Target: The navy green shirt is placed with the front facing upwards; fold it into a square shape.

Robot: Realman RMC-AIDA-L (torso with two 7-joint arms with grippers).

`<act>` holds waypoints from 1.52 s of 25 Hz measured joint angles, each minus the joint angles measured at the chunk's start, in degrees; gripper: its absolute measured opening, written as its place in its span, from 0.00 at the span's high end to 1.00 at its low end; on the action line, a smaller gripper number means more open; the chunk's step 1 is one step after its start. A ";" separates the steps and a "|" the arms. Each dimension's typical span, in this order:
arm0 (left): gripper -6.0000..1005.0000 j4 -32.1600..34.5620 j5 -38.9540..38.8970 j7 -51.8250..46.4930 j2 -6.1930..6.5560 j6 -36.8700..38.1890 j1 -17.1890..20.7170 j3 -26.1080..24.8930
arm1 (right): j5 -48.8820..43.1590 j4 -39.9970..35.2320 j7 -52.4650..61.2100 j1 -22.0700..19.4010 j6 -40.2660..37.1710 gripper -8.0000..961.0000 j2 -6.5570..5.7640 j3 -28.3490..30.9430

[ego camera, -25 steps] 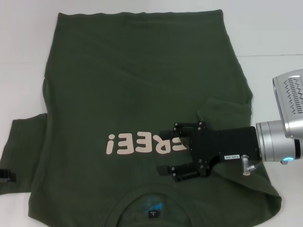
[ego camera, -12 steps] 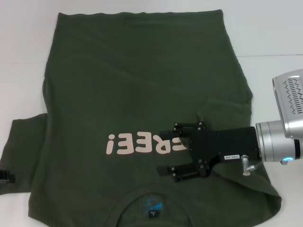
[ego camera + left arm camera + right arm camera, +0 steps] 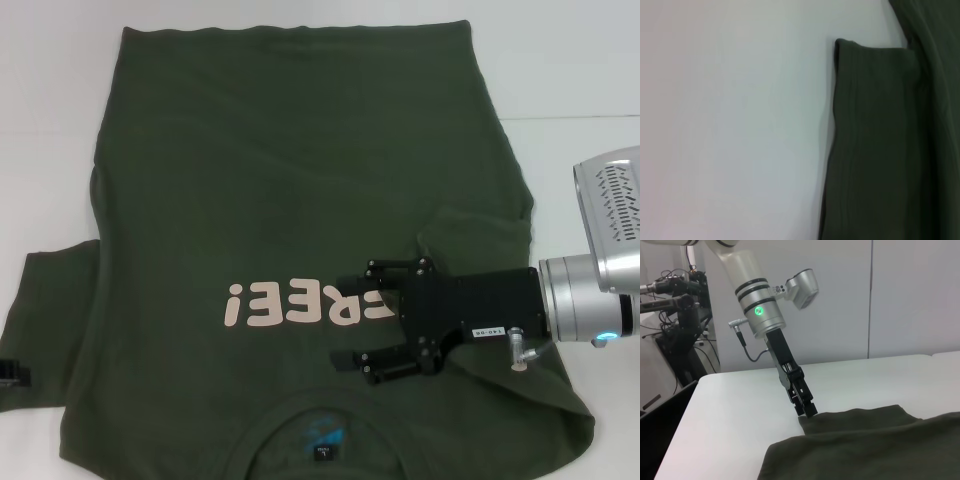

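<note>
Basically the right end effector (image 3: pixel 350 318), fingers spread and holding nothing, hovers centre-frame over the navy green shirt (image 3: pixel 290 180) beside its folded-in sleeve. The left end effector (image 3: pixel 808 411) sits open by the other sleeve's edge at the far left of the head view; folding that in looks next.

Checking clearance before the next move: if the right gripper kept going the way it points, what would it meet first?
Probably the pink lettering on the navy green shirt; the right gripper points along the chest, height unclear.

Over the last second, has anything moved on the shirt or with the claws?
Nothing visibly changed. The right claw hangs open over the navy green shirt by the pink lettering, the right sleeve lies folded inward, and the left claw sits at the left sleeve's edge.
</note>
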 joint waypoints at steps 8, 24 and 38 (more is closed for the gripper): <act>0.10 -0.09 0.00 0.00 0.02 -0.13 0.04 0.17 | 0.00 0.00 0.00 0.00 0.20 0.08 0.00 -0.04; 0.10 -0.83 0.00 0.08 -0.07 -0.69 -0.02 0.33 | 0.00 0.00 0.00 0.00 0.17 0.08 0.00 -0.04; 0.10 -3.06 -0.36 -0.61 0.16 -0.80 -1.46 1.58 | 0.00 0.00 -0.01 -0.08 0.25 0.08 -0.09 -0.04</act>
